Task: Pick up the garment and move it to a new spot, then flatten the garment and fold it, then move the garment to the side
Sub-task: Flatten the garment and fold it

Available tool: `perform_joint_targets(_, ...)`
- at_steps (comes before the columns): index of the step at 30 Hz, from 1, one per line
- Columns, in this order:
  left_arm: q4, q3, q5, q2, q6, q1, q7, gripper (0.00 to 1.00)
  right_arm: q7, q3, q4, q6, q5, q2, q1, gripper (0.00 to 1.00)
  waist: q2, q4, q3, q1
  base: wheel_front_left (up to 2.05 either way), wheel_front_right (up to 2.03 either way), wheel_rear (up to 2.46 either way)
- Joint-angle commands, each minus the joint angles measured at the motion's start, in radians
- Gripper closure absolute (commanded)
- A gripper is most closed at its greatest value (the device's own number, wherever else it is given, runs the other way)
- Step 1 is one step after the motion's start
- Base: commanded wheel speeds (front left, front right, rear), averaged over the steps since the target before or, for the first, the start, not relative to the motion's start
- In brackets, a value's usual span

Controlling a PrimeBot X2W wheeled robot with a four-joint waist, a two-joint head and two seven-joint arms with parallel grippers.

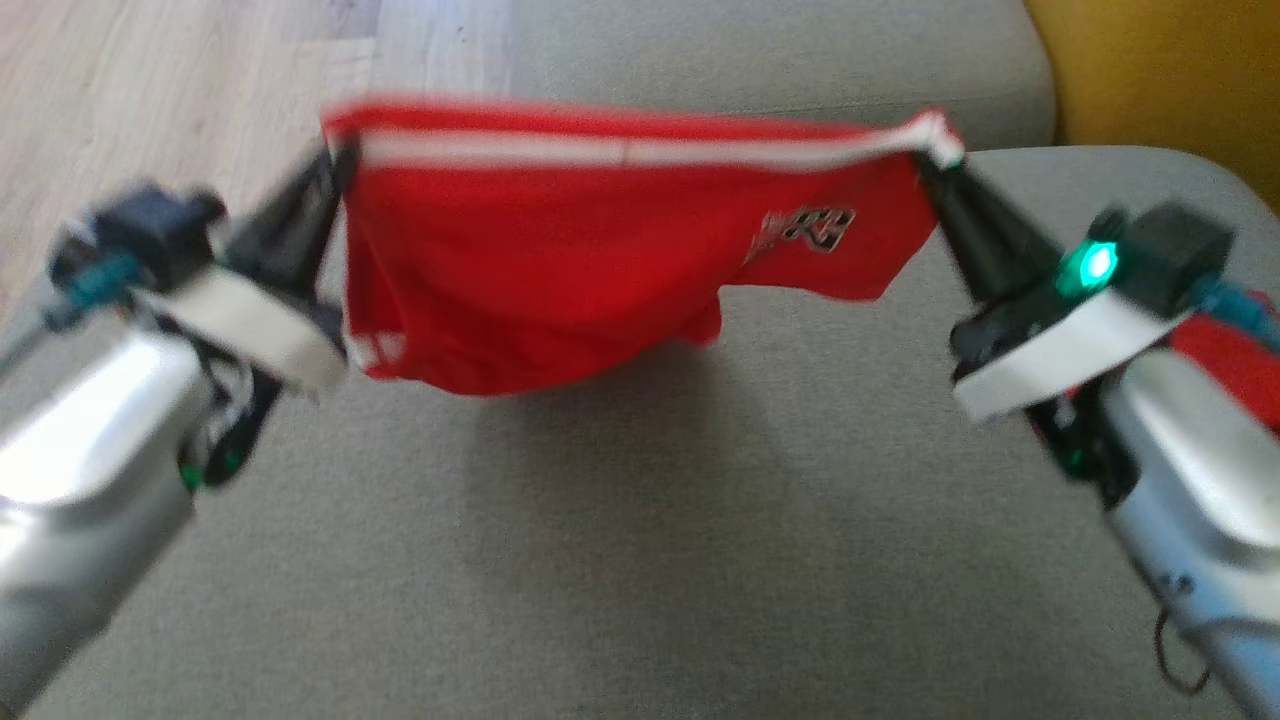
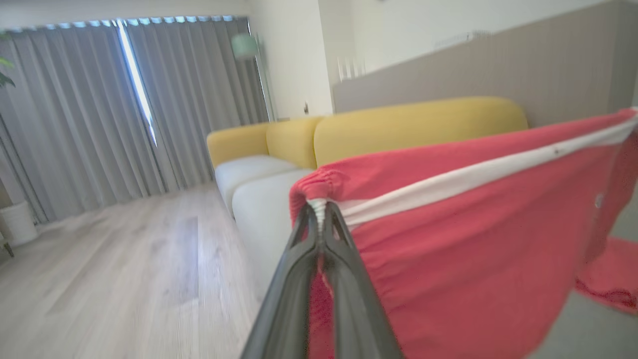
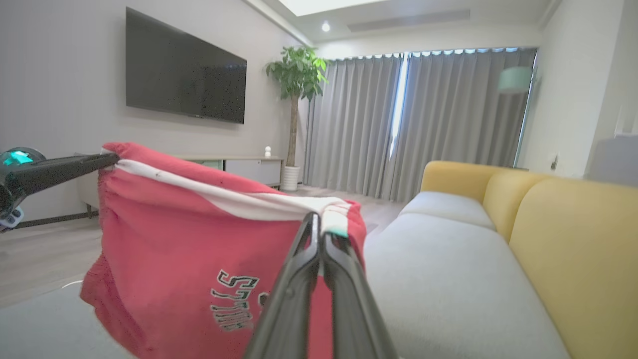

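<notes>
Garment: soft, light, limp, sags between grips. Left pincer clamped on one waistband corner, right pincer clamped on the other. Elastic corners judged firmest hold; thin cloth may slip.

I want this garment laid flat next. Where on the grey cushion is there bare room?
The widest bare patch is the grey cushion between the left forearm and the right forearm, under and nearer than the hanging garment. A far cushion beyond the garment is bare too. Crowded: the right edge, where a red cloth lies beside the right forearm.
</notes>
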Motion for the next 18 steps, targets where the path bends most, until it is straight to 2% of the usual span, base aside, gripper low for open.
perform_joint_targets(1, -0.054, 0.115, 0.029, 0.050, 0.032, -0.098, -0.011, 1.00, 0.008, -0.025, -0.057, -0.001, 0.006, -0.028, -0.068, 1.00, -0.0001, -0.013, -0.010, 0.0001, 0.00, 0.00, 0.00)
perform_joint_targets(5, -0.123, 0.201, 0.074, 0.046, 0.066, -0.114, -0.011, 1.00, 0.025, -0.058, -0.085, -0.001, -0.020, -0.039, -0.109, 1.00, -0.0001, -0.023, -0.014, 0.0001, 0.00, 0.00, 0.00)
perform_joint_targets(10, -0.240, 0.324, 0.150, 0.039, 0.107, -0.097, -0.011, 1.00, 0.051, -0.118, -0.125, -0.001, -0.135, -0.048, -0.157, 1.00, -0.0001, -0.037, -0.017, 0.0001, 0.00, 0.00, 0.00)
perform_joint_targets(18, -0.385, 0.405, 0.209, 0.058, 0.138, -0.037, -0.011, 1.00, 0.114, -0.231, -0.247, -0.001, -0.257, -0.031, -0.095, 1.00, -0.0001, -0.045, -0.014, 0.0001, 0.00, 0.00, 0.00)
